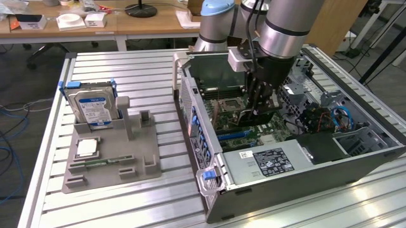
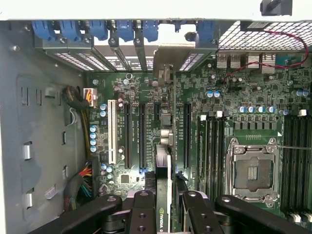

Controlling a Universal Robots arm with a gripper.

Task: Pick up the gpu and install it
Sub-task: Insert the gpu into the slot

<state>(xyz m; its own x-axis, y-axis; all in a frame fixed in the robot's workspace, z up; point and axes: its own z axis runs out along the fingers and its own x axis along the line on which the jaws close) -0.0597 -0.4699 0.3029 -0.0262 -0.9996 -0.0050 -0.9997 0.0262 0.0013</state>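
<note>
Open computer case (image 1: pixel 355 156): tool (image 2: pixel 168 202) clamps gpu (image 2: pixel 165 170) above motherboard (image 2: pixel 146 122).

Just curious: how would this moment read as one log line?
gripper: shut on gpu | place: inside computer case, above motherboard | gpu: not seated

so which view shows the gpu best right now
The wrist view: the gpu sits edge-on between the gripper fingers, directly above the motherboard expansion slots, so its alignment can be read. In the exterior view the gpu is a dark card low inside the computer case, largely hidden by the arm.
</note>
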